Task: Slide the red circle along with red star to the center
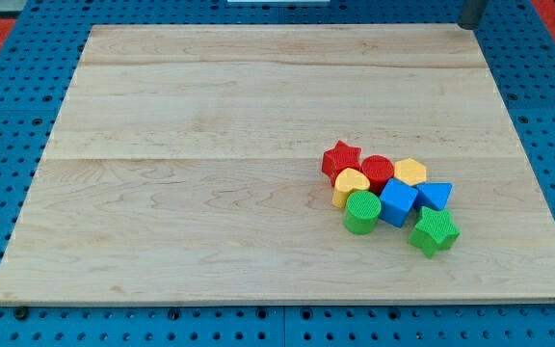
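The red star (pixel 340 157) and the red circle (pixel 378 171) lie side by side, touching, at the top of a tight cluster right of the board's middle. My tip (pixel 472 25) shows at the view's top right, at the board's far edge, far from all the blocks. Only the rod's lower end is in view.
Packed against the red pair are a yellow heart (pixel 351 185), a yellow hexagon (pixel 409 172), a green cylinder (pixel 361 212), a blue cube (pixel 398 200), a blue triangle (pixel 436 196) and a green star (pixel 434 231). The wooden board (pixel 210 145) rests on a blue pegboard.
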You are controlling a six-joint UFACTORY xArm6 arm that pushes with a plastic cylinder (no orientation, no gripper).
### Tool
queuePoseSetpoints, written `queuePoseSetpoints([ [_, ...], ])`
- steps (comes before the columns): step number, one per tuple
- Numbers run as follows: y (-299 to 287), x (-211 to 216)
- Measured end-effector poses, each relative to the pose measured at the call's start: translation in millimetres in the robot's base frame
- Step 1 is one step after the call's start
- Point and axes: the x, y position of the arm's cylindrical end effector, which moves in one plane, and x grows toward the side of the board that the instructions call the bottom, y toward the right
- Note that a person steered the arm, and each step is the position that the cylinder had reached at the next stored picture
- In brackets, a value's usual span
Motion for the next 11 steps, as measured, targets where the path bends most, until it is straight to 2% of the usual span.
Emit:
queuePoseSetpoints([
  [3, 0, 1],
  [4, 16, 23],
  [5, 41, 102],
  [6, 46, 233],
  [7, 30, 314],
  [8, -32, 350],
  [9, -104, 344],
  [11, -132, 302],
])
